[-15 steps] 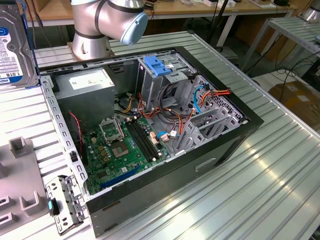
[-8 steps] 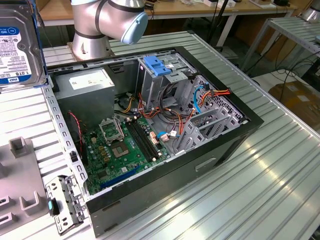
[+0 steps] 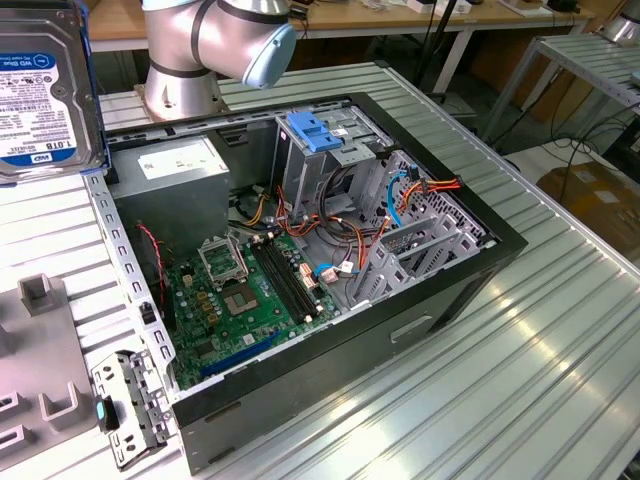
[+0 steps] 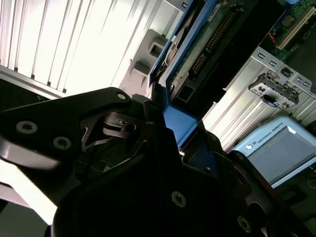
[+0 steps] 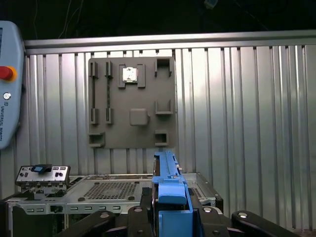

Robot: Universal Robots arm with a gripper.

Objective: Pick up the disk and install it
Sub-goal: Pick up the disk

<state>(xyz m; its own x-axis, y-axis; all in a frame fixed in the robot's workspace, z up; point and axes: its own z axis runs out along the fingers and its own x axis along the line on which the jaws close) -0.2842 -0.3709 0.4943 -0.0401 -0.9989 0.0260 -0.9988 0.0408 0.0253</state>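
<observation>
**Disk [image 3: 45,90] held in the gripper [image 5: 171,213], clear of the open computer case [image 3: 300,400].**

The fingers [image 5: 146,198] are clamped on the flat faces of the disk. In the first wrist view its blue side rail stands edge-on between them, a hold that probably leaves the rails free to slide into a bay. In the exterior view the disk hangs at the exterior view's left, above the ribbed tabletop [image 3: 540,380] and well apart from the drive cage [image 3: 300,180]. The case lies on its side, uncovered, so the cage can be reached from above. A grey fixture plate [image 5: 132,101] rests on the tabletop.
</observation>
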